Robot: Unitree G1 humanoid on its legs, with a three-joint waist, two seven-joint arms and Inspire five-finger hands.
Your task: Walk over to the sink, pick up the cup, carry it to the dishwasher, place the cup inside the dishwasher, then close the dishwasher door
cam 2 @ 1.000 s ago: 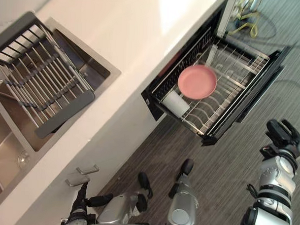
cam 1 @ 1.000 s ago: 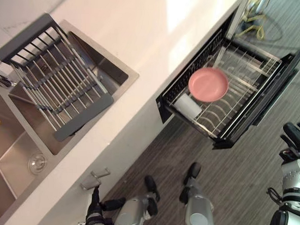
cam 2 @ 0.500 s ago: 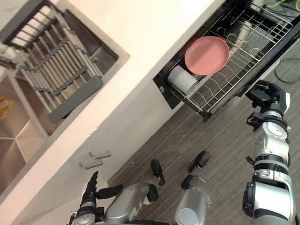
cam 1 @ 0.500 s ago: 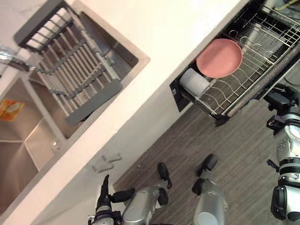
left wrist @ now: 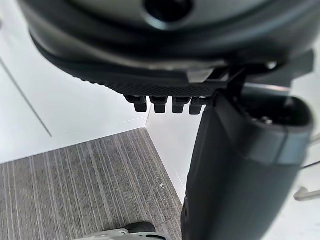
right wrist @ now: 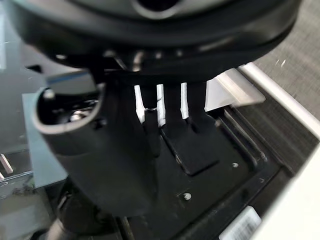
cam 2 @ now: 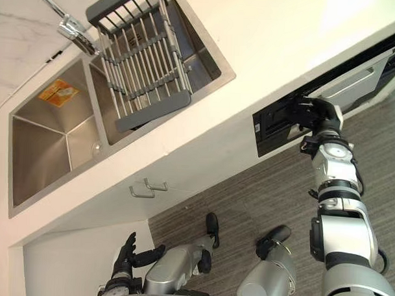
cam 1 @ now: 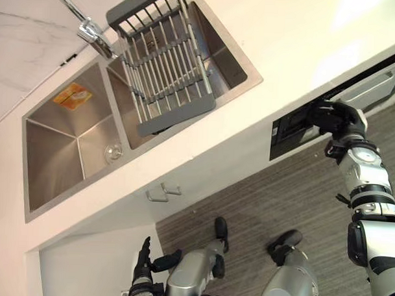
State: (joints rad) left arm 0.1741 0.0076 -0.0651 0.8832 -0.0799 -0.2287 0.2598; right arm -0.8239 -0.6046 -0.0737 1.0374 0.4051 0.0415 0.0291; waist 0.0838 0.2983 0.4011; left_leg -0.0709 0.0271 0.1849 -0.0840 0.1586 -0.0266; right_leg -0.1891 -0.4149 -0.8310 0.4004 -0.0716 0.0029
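Dishwasher door (cam 1: 375,89) at right edge

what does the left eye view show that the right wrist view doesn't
Left eye view: the sink with its rack and faucet, the cabinet handles, and the left hand hanging open low down. Right wrist view: from close up, bent fingers at the dishwasher and small screws in its dark panel. Both: the right hand at the dishwasher front, and the grey floor.
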